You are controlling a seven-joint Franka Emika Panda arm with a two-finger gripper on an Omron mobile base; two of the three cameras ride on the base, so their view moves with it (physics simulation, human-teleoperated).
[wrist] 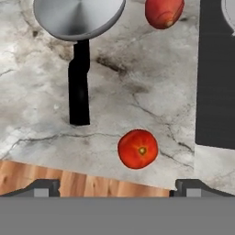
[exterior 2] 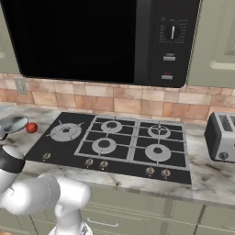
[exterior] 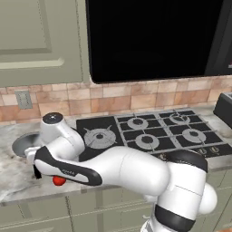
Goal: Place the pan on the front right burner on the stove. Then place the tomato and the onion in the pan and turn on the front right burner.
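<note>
1. Two red round things lie close to the pan (wrist: pixel 78 17) on the marble desk (wrist: pixel 36 105): a tomato (wrist: pixel 137 148) near the desk's front edge and a second red ball (wrist: pixel 164 11) just beside the pan's rim. I cannot tell whether that second one is the onion. A descent aimed at the pan's black handle (wrist: pixel 79 87) could nudge the near tomato, and it might roll off the edge toward the wooden floor (wrist: pixel 69 181).
2. The handle is a narrow straight stick, so an off-centre grip may let the wide pan swing or tip while it is carried.
3. The pan sits left of the stove (exterior 2: pixel 114 137), well apart from the front right burner (exterior 2: pixel 157 151), so a long carry over the grates is needed, and the pan could catch on them.
4. The pincer (wrist: pixel 114 187) stands released, jaws wide, grasping nothing.
5. The arm (exterior: pixel 113 167) reaches low and far to its left, folded over the desk's front, with the hand looking down at handle and tomato.
</note>
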